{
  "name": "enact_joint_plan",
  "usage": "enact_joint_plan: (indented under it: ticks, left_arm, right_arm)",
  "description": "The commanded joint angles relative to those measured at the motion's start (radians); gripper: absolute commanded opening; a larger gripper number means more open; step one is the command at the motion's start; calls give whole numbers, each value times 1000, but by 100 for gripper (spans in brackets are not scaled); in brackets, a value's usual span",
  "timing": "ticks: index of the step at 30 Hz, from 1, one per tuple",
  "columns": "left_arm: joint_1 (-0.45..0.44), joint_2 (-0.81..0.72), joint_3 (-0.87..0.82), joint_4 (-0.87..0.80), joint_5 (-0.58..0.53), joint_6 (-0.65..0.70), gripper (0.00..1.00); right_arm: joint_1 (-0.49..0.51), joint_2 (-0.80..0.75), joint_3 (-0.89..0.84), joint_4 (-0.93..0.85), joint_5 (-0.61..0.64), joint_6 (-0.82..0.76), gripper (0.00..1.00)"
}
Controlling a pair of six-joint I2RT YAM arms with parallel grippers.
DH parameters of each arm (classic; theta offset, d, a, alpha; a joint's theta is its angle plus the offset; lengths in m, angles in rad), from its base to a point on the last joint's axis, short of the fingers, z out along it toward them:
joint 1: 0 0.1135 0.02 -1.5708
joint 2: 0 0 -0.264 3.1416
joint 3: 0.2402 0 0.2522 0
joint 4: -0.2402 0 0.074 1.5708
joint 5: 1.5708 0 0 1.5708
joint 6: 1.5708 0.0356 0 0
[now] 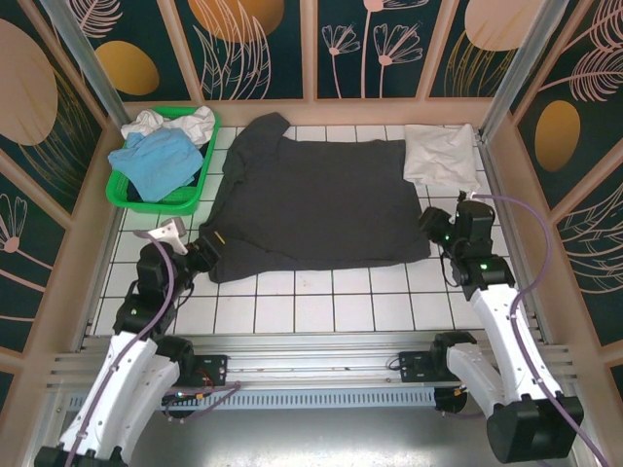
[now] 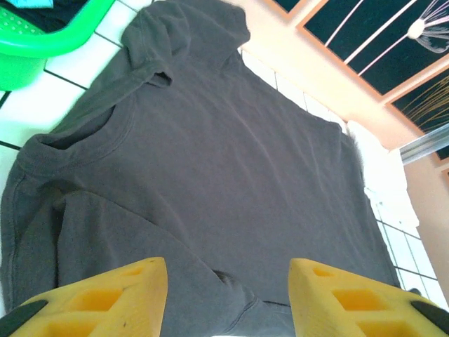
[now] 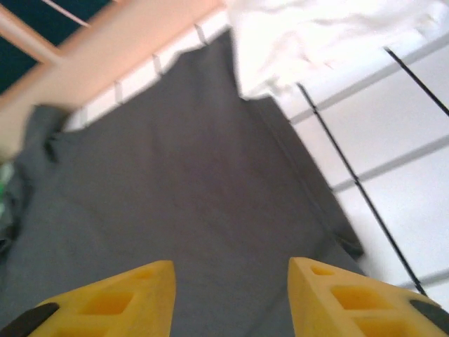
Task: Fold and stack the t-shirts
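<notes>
With left gripper [image 2: 228, 298] and right gripper [image 3: 231, 298] gaping empty, we would pinch the limp charcoal t-shirt [image 1: 316, 199] at its near corners.

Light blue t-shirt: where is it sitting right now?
In the top external view the light blue t-shirt lies in the green basket at the far left corner of the table, beside crumpled white shirts and left of the spread dark charcoal t-shirt.
</notes>
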Motion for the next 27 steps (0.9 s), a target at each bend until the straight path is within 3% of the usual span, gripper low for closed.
enact_joint_plan:
  ticks: [1,6,10,14,19,22,27]
  left_arm:
    - [-4,198,57,171,49,30,47]
    - [-6,575,228,298,37,103,47]
    - [-8,824,367,299,-14,149,45]
    - [-9,990,400,303,-59,169,43]
    - [-17,1035,307,317,-46,148,38]
    - [-57,977,221,294,-130,132,38]
    - [-110,902,99,283,-150,84,38]
  right_arm:
    - [57,121,43,195,-103,7,52]
    - [94,543,238,303,36,-61,55]
    - [28,904,507,269,213,-120,54]
    - [-64,1226,825,195,220,-151,51]
    - [-135,1503,1120,46,208,-158,47]
    - [-172,1532,1131,42,200,-144,48]
    - [-244,1525,1131,39,154,-133,48]
